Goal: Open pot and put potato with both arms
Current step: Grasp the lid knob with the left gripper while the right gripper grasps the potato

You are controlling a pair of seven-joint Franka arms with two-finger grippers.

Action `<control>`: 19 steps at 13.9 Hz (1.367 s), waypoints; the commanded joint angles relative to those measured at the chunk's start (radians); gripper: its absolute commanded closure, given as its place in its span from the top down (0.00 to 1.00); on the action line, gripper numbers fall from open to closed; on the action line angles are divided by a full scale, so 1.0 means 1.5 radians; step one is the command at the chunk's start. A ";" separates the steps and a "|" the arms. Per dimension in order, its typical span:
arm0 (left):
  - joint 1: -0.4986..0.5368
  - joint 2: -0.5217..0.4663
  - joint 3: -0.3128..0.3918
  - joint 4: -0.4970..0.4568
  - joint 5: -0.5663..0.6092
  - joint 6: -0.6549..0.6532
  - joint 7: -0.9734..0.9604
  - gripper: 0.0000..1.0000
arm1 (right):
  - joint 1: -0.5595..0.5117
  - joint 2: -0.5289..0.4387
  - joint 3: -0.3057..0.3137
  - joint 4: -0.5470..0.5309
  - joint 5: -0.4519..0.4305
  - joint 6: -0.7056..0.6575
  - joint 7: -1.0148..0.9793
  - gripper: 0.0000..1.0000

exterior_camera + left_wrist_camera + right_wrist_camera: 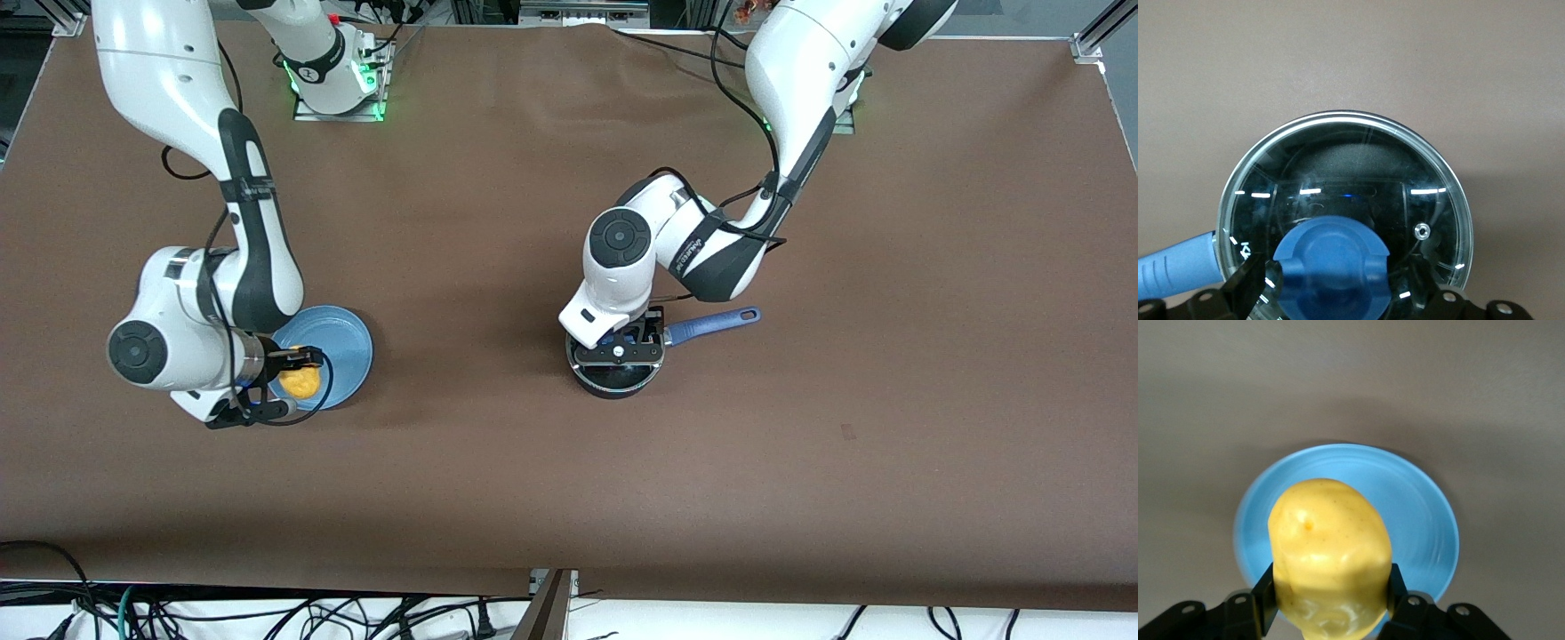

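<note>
The black pot (pixel 613 380) stands mid-table with its blue handle (pixel 711 324) pointing toward the left arm's end. Its glass lid (pixel 1405 173) with the blue knob (pixel 1331 260) is on. My left gripper (pixel 620 351) is over the lid, open, with its fingers (pixel 1245 283) on either side of the knob (pixel 1335 287), apart from it. My right gripper (pixel 298 372) is shut on the yellow potato (pixel 300 382) and holds it over the light-blue plate (pixel 347 347). In the right wrist view the potato (pixel 1328 547) sits between the fingers (pixel 1265 597) of that gripper (pixel 1331 593).
The light-blue plate (pixel 1425 513) lies on the brown table toward the right arm's end. The brown cloth lies bare between the plate and the pot. Cables hang at the table edge nearest the front camera.
</note>
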 commanded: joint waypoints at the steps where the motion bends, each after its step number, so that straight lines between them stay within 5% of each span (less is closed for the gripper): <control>1: -0.001 -0.013 -0.001 -0.008 0.013 0.004 -0.014 0.86 | -0.001 -0.024 -0.002 0.061 0.010 -0.088 0.033 0.35; 8: 0.004 -0.021 -0.005 -0.002 -0.008 -0.004 -0.011 0.66 | 0.000 -0.059 0.000 0.167 0.009 -0.248 0.085 0.36; 16: 0.007 -0.027 -0.006 -0.001 -0.011 -0.011 -0.007 0.53 | 0.079 -0.056 0.000 0.180 0.015 -0.241 0.267 0.37; 19: 0.007 -0.028 -0.006 0.000 -0.011 -0.013 -0.006 0.50 | 0.079 -0.055 -0.001 0.180 0.062 -0.240 0.281 0.37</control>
